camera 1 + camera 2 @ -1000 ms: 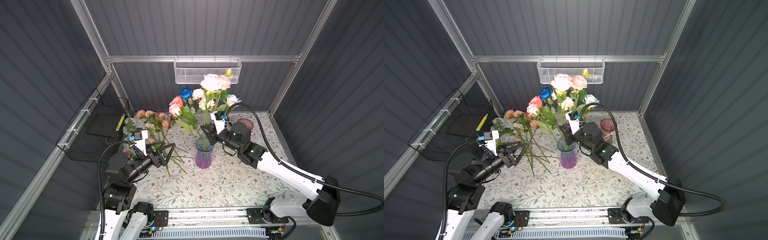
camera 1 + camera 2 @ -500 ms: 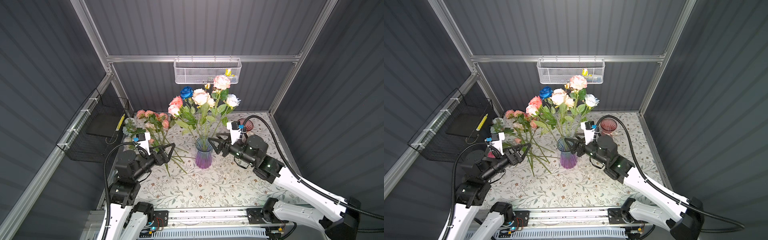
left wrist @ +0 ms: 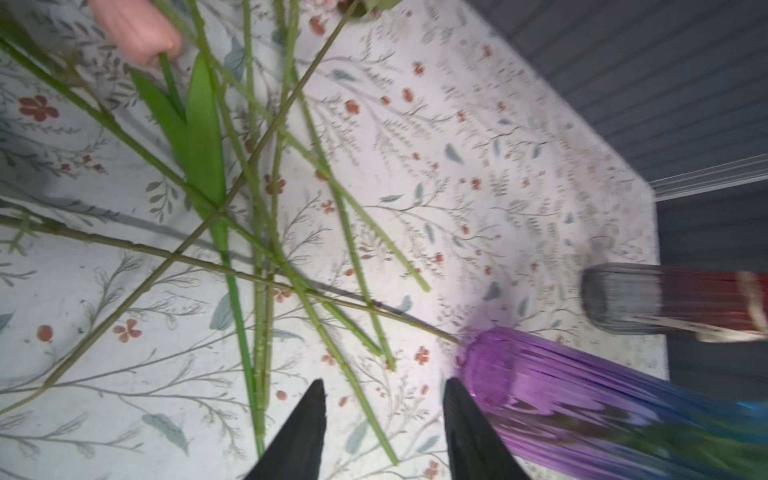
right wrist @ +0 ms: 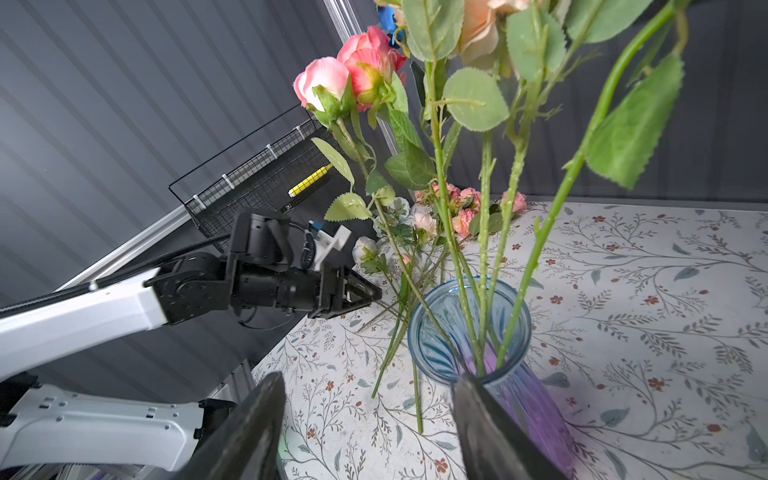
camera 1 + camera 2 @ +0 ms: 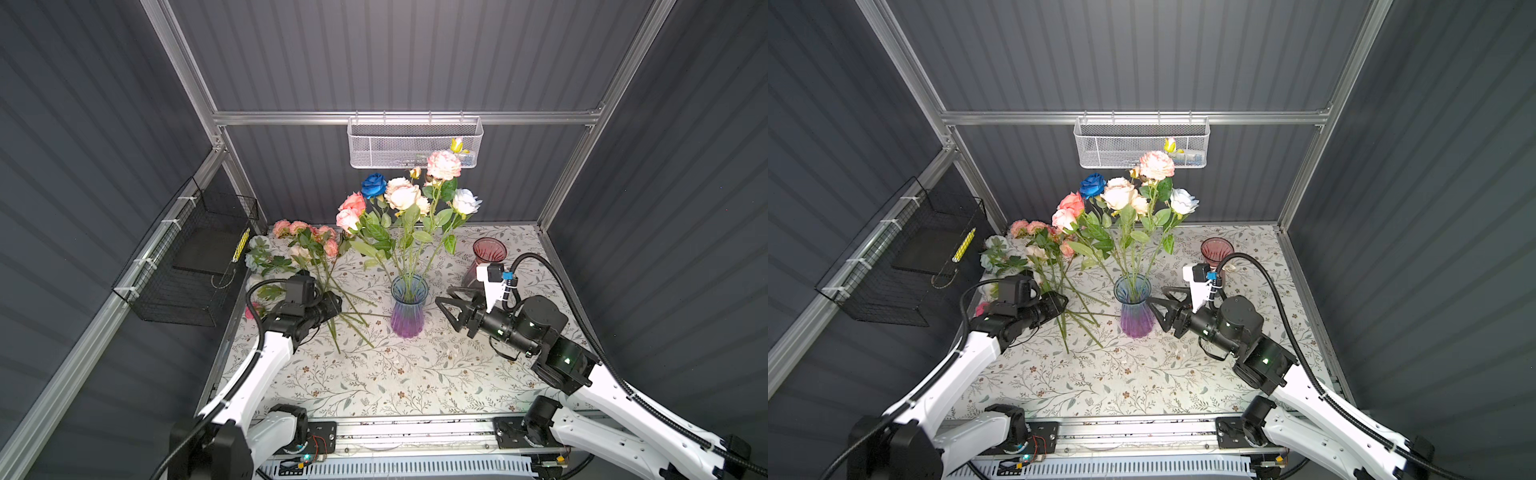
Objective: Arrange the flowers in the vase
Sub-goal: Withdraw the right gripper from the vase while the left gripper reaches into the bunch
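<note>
A blue-to-purple glass vase [image 5: 408, 307] [image 5: 1133, 309] stands mid-table and holds several flowers [image 5: 401, 195] [image 5: 1121, 195] with pink, cream, white and blue blooms. More flowers [image 5: 307, 243] [image 5: 1038, 241] lie at the back left, their green stems [image 3: 257, 266] crossing on the cloth. My left gripper [image 5: 336, 304] [image 3: 384, 395] hovers low over the stem ends, open, with the stems lying below its fingers untouched. My right gripper [image 5: 444, 306] [image 4: 368, 395] is open and empty just right of the vase [image 4: 469, 328].
A second, red glass vase [image 5: 484, 255] [image 5: 1216, 251] stands behind my right wrist. A white mesh basket [image 5: 415, 143] hangs on the back wall. A black wire basket [image 5: 191, 257] with a yellow pen hangs on the left wall. The floral cloth [image 5: 395, 374] covers the table.
My right gripper has let go of the stems above the vase and moved back to its right. My left wrist has turned over the loose stems and its jaws have narrowed.
</note>
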You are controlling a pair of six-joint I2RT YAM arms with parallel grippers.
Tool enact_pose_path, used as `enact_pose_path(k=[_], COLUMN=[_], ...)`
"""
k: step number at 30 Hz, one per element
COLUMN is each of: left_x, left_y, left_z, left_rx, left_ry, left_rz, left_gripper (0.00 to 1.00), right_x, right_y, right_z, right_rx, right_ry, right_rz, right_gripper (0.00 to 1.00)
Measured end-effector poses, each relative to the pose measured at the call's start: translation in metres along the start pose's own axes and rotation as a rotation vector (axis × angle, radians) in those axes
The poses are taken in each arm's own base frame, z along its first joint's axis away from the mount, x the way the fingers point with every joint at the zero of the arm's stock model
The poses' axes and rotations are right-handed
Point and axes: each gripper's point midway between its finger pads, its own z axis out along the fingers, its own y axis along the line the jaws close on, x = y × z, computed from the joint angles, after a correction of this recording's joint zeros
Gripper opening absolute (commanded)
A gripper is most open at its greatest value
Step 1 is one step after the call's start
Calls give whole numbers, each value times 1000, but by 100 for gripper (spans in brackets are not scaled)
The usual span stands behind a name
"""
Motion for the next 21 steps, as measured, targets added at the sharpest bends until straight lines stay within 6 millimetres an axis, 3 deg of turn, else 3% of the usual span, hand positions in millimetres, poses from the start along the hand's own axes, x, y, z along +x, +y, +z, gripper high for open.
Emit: enact_pose_path(k=[6,9,21], left_x=[9,7,-21], left_y=[30,38,53], left_z=[42,52,80], left_rx=[-133,-174,-214], left_ry=[50,48,-6], left_rz=[-13,-15,-50], left_gripper=[42,37,33], right_x=[-4,-8,-6], right_y=[3,6,3], right_z=[-16,-23,-32], right_rx=[-3,-5,9], right_ry=[-22,-39,-48], right_rz=[-7,-15,-31], right_gripper=[67,66,67])
